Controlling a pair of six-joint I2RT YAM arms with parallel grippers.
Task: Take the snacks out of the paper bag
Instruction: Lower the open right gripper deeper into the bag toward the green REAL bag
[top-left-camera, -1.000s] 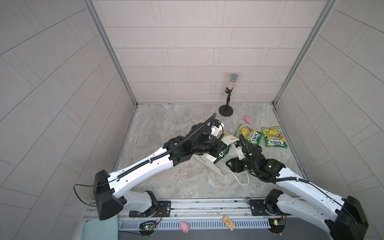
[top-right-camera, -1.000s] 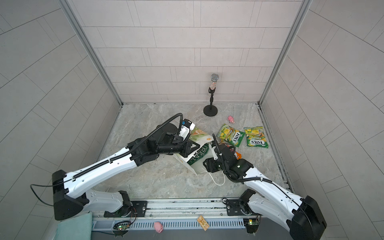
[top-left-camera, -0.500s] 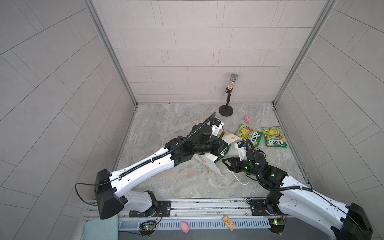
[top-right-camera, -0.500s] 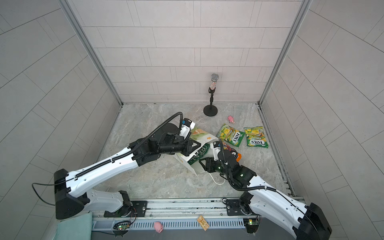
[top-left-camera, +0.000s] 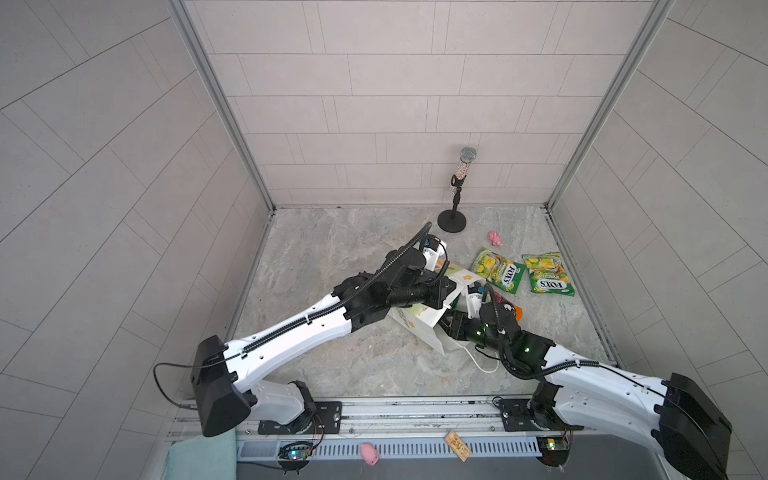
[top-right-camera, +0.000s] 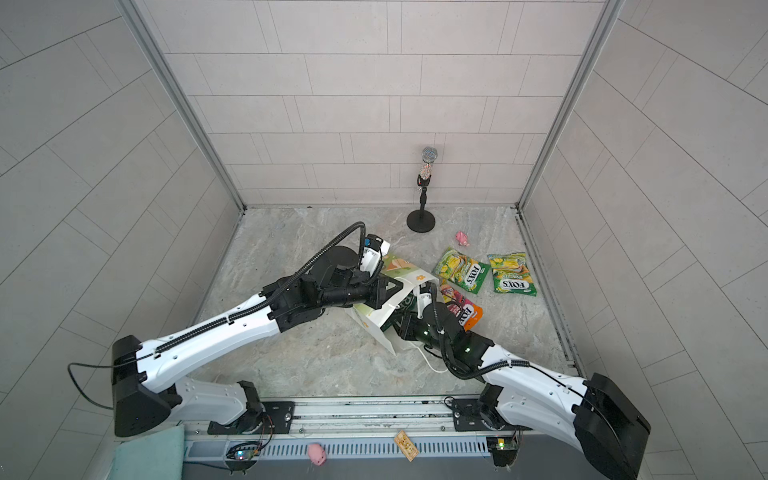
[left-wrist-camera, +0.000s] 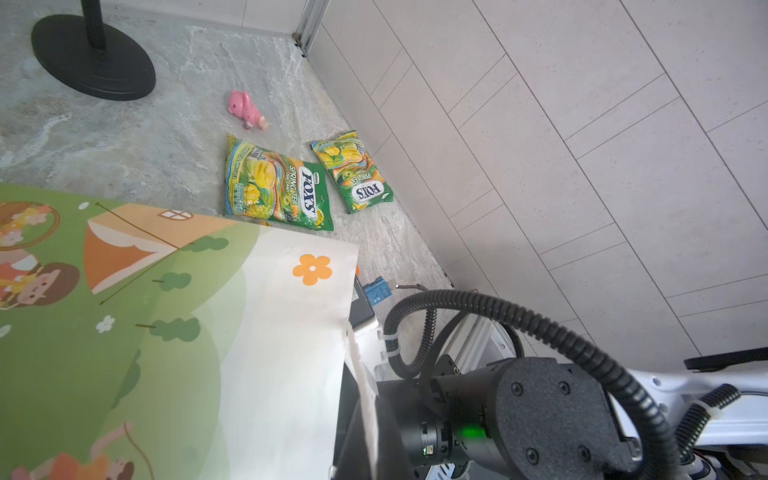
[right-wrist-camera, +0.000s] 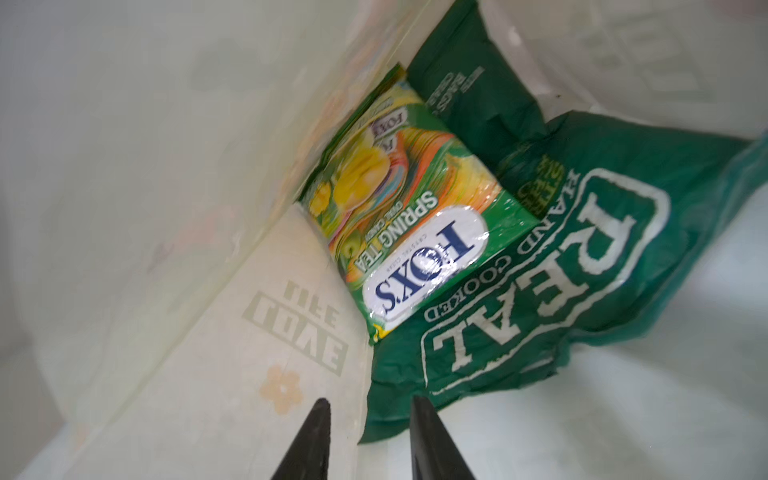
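Marble-look tabletop (top-left-camera: 332, 249), grey tiled walls on three sides. Paper bag (top-left-camera: 415, 326) sits near the middle, tipped on its side, mouth facing the right arm. Its green illustrated side fills the lower left of the left wrist view.

Left gripper (top-left-camera: 448, 291) is clamped on the bag's upper rim, which is lifted off the table.

Right gripper (right-wrist-camera: 369, 401) is inside the bag, jaws partly apart and gripping nothing. A corner of the green crisp packet (right-wrist-camera: 582, 270) lies just ahead of the tips, between them. Yellow-green candy packet (right-wrist-camera: 407, 216) lies on top of the crisp packet, deeper in, against the bag's side wall.

Outside the bag, in both top views:
- Second candy packet (top-left-camera: 496, 276) and third candy packet (top-left-camera: 548, 278) lie flat side by side, right of the bag, near the right wall.
- Orange-pink candy packet (top-right-camera: 467, 313) is just beside the bag mouth, partly under the right arm.

White cord handle (top-left-camera: 484, 365) trails on the table by the right arm. Pink toy (top-left-camera: 494, 237) and microphone stand (top-left-camera: 452, 220) are at the back.
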